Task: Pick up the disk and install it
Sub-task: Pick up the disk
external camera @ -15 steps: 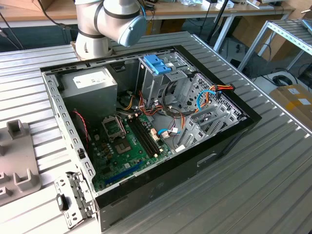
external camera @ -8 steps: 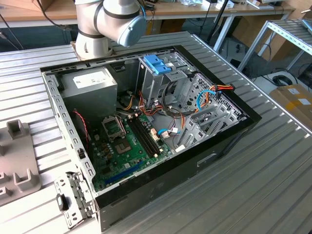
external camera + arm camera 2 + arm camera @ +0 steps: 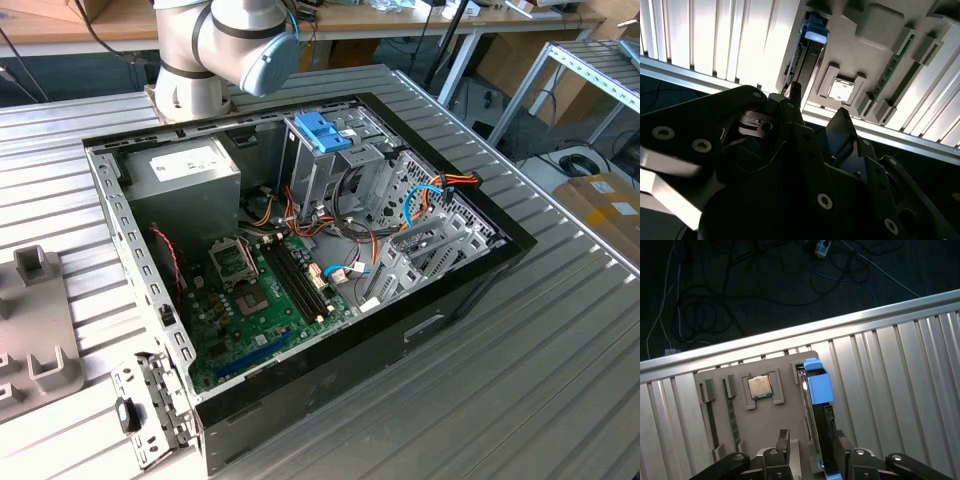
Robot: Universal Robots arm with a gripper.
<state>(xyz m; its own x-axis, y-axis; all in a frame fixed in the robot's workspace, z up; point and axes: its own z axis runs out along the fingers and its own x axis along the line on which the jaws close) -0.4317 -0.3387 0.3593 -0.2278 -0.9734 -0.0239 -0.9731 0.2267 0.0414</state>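
Note:
The disk (image 3: 818, 386) stands on edge in a slot of a grey holder tray (image 3: 775, 422), its black body framed by a blue carrier. In the first wrist view my gripper (image 3: 812, 442) is open, with one black finger (image 3: 783, 439) on each side of the disk's near end and a gap to each. In the second wrist view the gripper (image 3: 817, 102) points at the same tray, where the disk (image 3: 814, 29) shows its blue end. The open computer case (image 3: 470, 290) lies on the metal table in the exterior view.
A processor chip (image 3: 760, 386) and memory sticks (image 3: 731, 415) sit in the tray beside the disk. In the case are a grey power supply (image 3: 185, 165), a metal drive cage with a blue bracket (image 3: 322, 130), loose cables (image 3: 440, 185) and the green mainboard (image 3: 250, 300). The arm's base (image 3: 195, 60) stands behind the case.

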